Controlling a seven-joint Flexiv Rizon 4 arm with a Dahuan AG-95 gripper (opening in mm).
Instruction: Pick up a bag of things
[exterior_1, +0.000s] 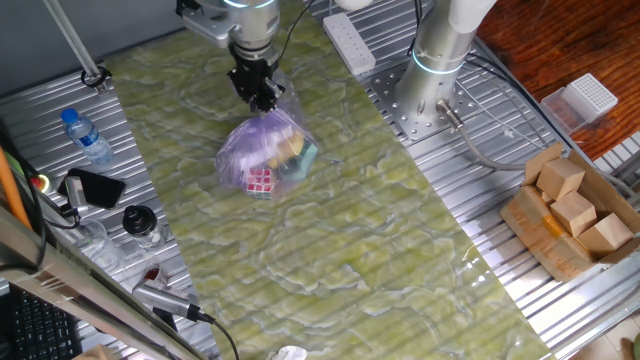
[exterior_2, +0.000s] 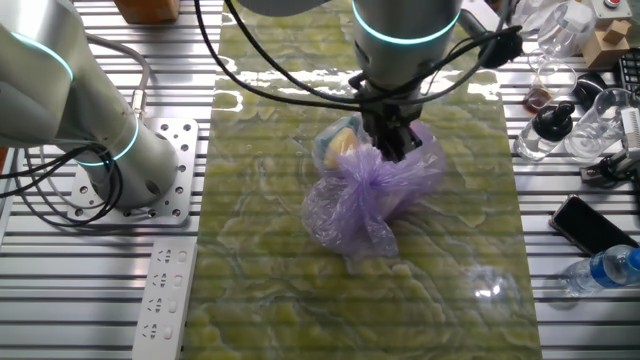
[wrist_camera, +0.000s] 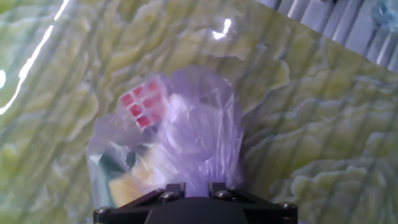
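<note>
In one fixed view, the bag of things sits on the far half of the green marbled mat, well apart from every mat edge; bare mat lies all around it, most of it on the near side. The gripper is just above the gathered top of the crinkly, translucent pale-purple plastic. A Rubik's cube shows at the bag's near side. A cardboard box of wooden blocks stands far off to the right, on the ribbed metal table.

In the other fixed view, the bag bulges low and rounded, its neck just below the pressed-together fingers of the gripper; its long axis runs roughly vertical.

In the hand view, the bag lies just below the fingers, cube face pink and white, a yellow block beside it.
</note>
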